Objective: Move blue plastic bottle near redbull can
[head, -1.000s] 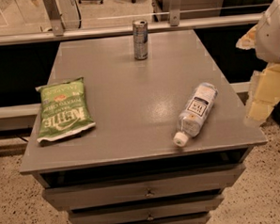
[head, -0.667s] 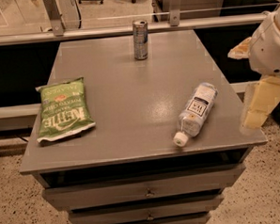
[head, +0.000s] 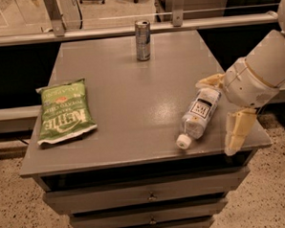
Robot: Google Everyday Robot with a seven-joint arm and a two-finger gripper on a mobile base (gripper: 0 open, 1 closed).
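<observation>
The blue plastic bottle (head: pixel 200 114) lies on its side near the right front of the grey table (head: pixel 131 87), white cap toward the front edge. The redbull can (head: pixel 142 33) stands upright at the back middle of the table, far from the bottle. My gripper (head: pixel 219 115) is at the table's right edge, just right of the bottle, and it is open. One yellowish finger (head: pixel 208 80) is by the bottle's base and the other finger (head: pixel 237 131) hangs over the front right corner. The gripper holds nothing.
A green chip bag (head: pixel 65 113) lies flat on the left front of the table. Drawers (head: pixel 149 196) sit under the tabletop. A metal rail (head: pixel 128 28) runs behind the table. The floor is speckled.
My arm and gripper have moved left and down from beside the table to the bottle's right side. The bottle, can and chip bag have not moved.
</observation>
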